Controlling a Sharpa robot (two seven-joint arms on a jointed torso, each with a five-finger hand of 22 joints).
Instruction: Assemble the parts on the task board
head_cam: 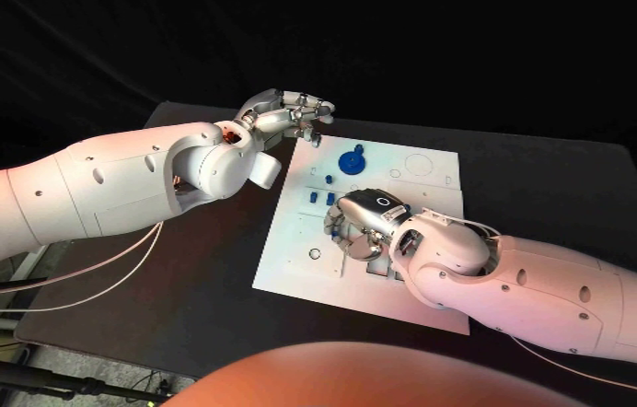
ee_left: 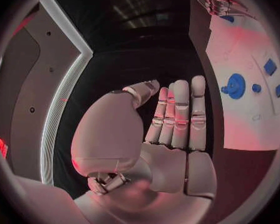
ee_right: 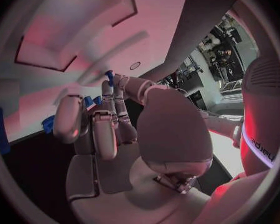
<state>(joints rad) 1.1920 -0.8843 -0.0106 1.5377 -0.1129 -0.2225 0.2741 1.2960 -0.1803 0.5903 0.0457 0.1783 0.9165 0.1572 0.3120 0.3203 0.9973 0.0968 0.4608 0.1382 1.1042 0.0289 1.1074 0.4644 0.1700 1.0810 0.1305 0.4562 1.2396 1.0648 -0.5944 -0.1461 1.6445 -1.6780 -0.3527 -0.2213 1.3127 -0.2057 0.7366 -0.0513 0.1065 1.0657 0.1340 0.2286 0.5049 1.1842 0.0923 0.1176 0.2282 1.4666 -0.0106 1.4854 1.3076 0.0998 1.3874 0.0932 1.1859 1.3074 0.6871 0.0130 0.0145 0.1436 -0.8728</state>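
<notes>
Parts [head_cam: 351, 162] show as small blue pieces on the white task board [head_cam: 299, 260], which lies flat in the middle of your black bench [head_cam: 558, 186]. You can pick out a round blue disc with a small knob near the board's far edge, and a few little blue blocks [head_cam: 315, 198] nearer the centre; faint outlines of empty recesses (circles) mark the far right corner.

Your left hand [head_cam: 285, 112] hangs above the bench just off the board's far left corner, fingers straight and together in the left wrist view [ee_left: 177, 119], holding nothing.

Your right hand [head_cam: 369, 218] is down over the board's middle and covers what lies under it. In the right wrist view [ee_right: 105, 119] its fingers are curled, with a thin blue piece [ee_right: 109, 76] showing at the fingertips, but you cannot tell whether it is gripped or merely behind them.
</notes>
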